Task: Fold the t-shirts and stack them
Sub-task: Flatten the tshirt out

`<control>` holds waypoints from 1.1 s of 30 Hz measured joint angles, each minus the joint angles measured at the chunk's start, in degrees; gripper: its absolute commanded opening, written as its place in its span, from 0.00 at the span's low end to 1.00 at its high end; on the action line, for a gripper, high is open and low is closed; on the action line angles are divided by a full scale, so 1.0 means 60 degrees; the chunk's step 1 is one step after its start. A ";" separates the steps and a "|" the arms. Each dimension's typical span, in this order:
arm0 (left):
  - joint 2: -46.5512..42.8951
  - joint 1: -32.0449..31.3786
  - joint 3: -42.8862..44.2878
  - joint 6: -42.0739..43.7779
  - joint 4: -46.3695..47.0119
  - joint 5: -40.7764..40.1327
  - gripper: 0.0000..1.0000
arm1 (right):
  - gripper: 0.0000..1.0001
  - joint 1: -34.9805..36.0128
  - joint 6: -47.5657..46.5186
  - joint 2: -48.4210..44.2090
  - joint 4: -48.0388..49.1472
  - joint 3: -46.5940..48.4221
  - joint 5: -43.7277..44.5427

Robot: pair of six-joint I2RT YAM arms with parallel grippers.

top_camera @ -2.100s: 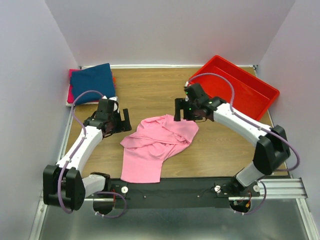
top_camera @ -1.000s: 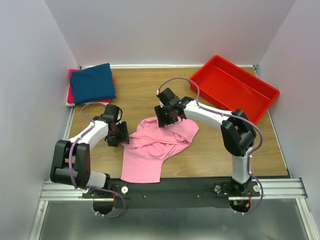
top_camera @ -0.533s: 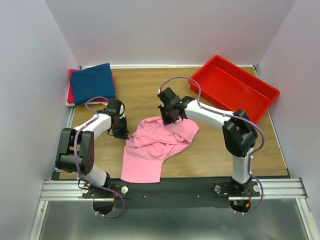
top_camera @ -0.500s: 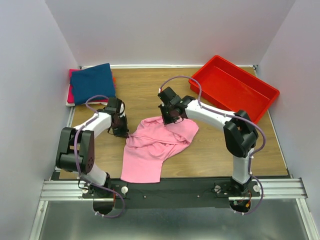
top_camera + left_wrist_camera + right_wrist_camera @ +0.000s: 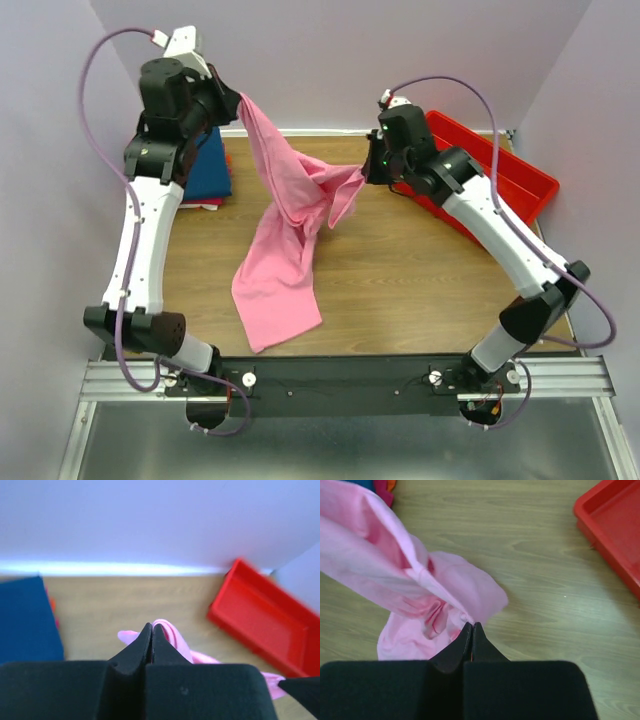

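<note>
The pink shirt is held up off the table, pinched at two points along its upper edge. One point is raised high over the far left corner and the other sits lower, over the far middle of the table. The cloth between the two points is pulled fairly taut, while the rest hangs bunched and twisted. Its long axis runs from the far left corner down toward the near edge, left of centre, and the bottom end appears to rest on the wood there. The shirt is not yet spread. The lift is judged to be a way of letting the weight of the cloth pull the folds out, so that it can be laid flat for folding.

The left end effector is closed tight on a fold of pink cloth, with its fingers pressed together in the left wrist view. The right end effector is likewise clamped on a corner of the same shirt, where the cloth is gathered to a point at the fingertips.

A folded navy shirt lies on top of a small pile at the far left corner, partly hidden by the left arm. A sliver of red-magenta cloth shows beneath it. This pile is taken to be where the pink shirt goes once folded. A red tray sits at the far right corner, well apart from the shirt.
</note>
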 measured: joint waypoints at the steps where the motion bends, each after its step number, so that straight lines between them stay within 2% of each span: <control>1: -0.0124 0.0000 0.0233 -0.0011 0.0106 0.0084 0.00 | 0.00 0.0000 0.0033 -0.0226 -0.0106 0.0080 0.0135; 5: -0.0535 0.0000 0.0557 -0.0157 0.0652 0.0801 0.00 | 0.00 0.0015 0.0353 -0.1031 -0.0627 0.0026 0.0758; 10: -0.0160 -0.0011 0.1005 -0.0200 0.1049 0.1617 0.00 | 0.01 0.0000 0.1115 -0.2269 -0.1188 -0.1290 0.1304; 15: 0.0790 -0.0011 0.2648 -0.0113 0.1421 0.2106 0.00 | 0.00 0.0000 0.2025 -0.3235 -0.1978 -0.2634 0.1679; 21: 0.0998 0.0226 0.3840 0.0018 0.2004 0.2779 0.00 | 0.00 0.0000 0.2648 -0.3657 -0.2371 -0.2747 0.2470; 27: 0.0736 0.0517 0.3246 0.0015 0.2681 0.3595 0.00 | 0.01 -0.0029 0.3235 -0.3676 -0.2739 -0.2703 0.3362; 33: 0.0845 -0.1042 0.2007 0.0004 0.2801 0.4040 0.00 | 0.00 -0.0047 0.3912 -0.3657 -0.3395 -0.2823 0.3993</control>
